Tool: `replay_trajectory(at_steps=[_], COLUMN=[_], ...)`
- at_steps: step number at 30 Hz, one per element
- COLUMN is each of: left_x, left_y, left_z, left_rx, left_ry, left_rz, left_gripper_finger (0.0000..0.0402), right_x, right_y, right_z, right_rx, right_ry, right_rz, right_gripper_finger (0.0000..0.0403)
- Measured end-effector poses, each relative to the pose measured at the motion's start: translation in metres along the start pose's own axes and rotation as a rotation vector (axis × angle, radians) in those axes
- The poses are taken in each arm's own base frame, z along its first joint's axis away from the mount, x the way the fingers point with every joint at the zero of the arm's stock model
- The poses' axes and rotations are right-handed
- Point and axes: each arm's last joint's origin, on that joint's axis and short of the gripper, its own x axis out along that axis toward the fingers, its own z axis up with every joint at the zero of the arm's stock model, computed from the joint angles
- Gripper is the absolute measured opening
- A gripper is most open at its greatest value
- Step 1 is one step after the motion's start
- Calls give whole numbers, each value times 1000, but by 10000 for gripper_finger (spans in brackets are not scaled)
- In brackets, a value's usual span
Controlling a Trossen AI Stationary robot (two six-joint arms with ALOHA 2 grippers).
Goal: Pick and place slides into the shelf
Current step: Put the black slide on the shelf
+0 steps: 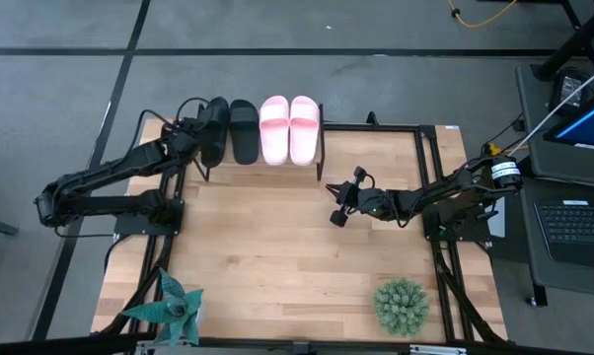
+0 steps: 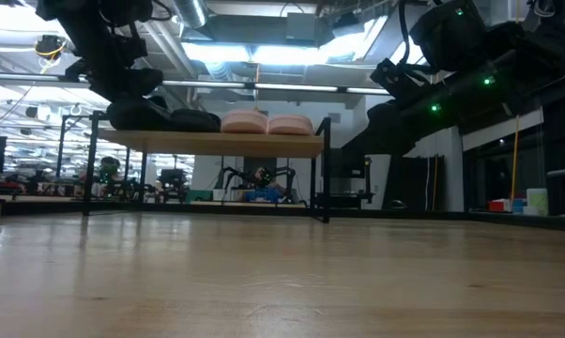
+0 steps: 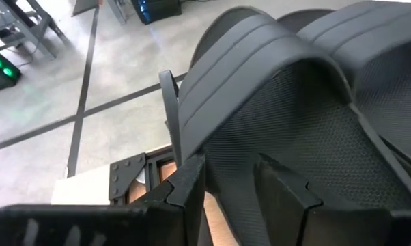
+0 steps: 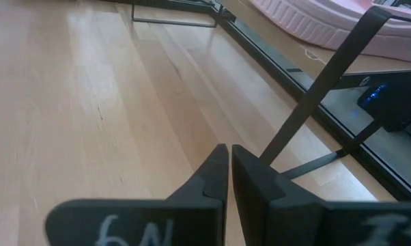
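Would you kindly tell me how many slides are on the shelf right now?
4, side by side on the shelf: two black slides at its left end, the leftmost at the left hand, and two pink slides beside them.

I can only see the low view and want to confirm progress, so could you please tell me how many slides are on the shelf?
Observer: Four: two black slides on the left of the shelf, two pink slides on the right.
Operator: Where is the left gripper?
Observer: The left gripper is at the outermost black slide, which appears tilted.
Operator: And the right gripper?
Observer: The right gripper is shut, empty, above the table.
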Motion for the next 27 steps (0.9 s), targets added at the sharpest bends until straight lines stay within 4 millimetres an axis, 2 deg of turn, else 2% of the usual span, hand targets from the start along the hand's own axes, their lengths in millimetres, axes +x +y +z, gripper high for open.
replay_trajectory(at_steps=[11, 23, 27], left_x=[1, 1, 1], left_y=[1, 1, 1], left_z=[0, 0, 0], left_rx=[-4, 85, 94], left_ry=[12, 8, 8], left_rz=[-9, -12, -12], left_gripper_finger=[116, 115, 93], right_x=[0, 0, 0], right_y=[0, 0, 0], right_z=[0, 0, 0], right_rx=[0, -2, -4], right_ry=[0, 0, 1], right_rz=[0, 0, 0], right_gripper_finger=[23, 23, 23])
